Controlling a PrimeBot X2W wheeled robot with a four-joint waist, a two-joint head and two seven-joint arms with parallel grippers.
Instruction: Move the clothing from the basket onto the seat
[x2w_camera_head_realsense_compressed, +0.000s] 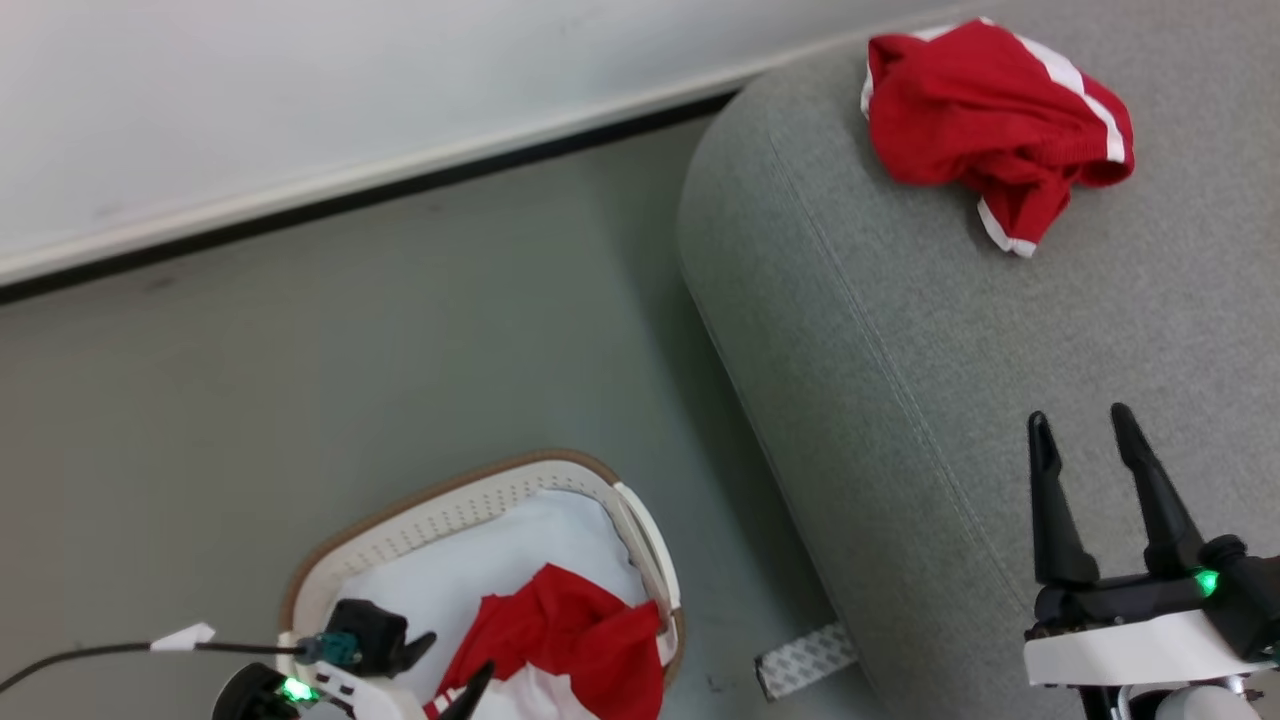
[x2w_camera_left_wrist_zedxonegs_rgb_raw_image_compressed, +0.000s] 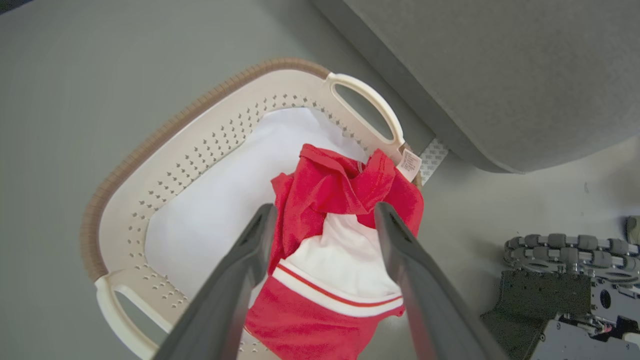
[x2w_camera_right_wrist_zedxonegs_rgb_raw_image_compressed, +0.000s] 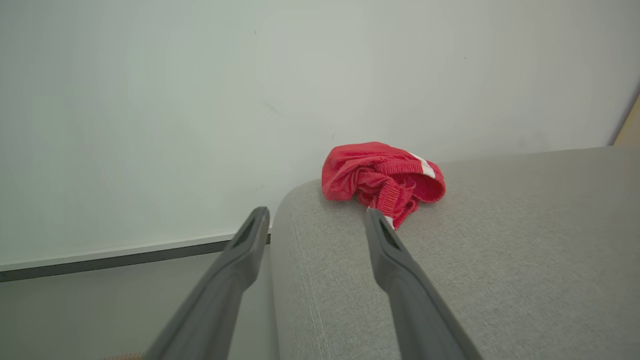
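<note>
The left gripper (x2w_camera_left_wrist_zedxonegs_rgb_raw_image_compressed: 325, 206) is hanging spread right above the garment (x2w_camera_left_wrist_zedxonegs_rgb_raw_image_compressed: 340, 182) bunched at one handle end of the basket (x2w_camera_left_wrist_zedxonegs_rgb_raw_image_compressed: 165, 145), seemingly not touching; its length is running along the fingers (x2w_camera_left_wrist_zedxonegs_rgb_raw_image_compressed: 240, 270). The right gripper (x2w_camera_head_realsense_compressed: 1085, 425), also spread, is hovering over the seat (x2w_camera_head_realsense_compressed: 900, 350), well apart from a second garment (x2w_camera_head_realsense_compressed: 990, 110).

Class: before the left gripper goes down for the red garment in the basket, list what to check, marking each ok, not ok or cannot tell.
1. Left gripper open: ok.
2. It hangs over the basket garment: ok.
3. Garment clear of the basket rim: not ok, it lies against the rim.
4. Bare room on the seat: ok; the seat garment lies at its far corner.
5. Right gripper open, over the seat, out of the way: ok.
6. More clothing underneath: cannot tell.
</note>
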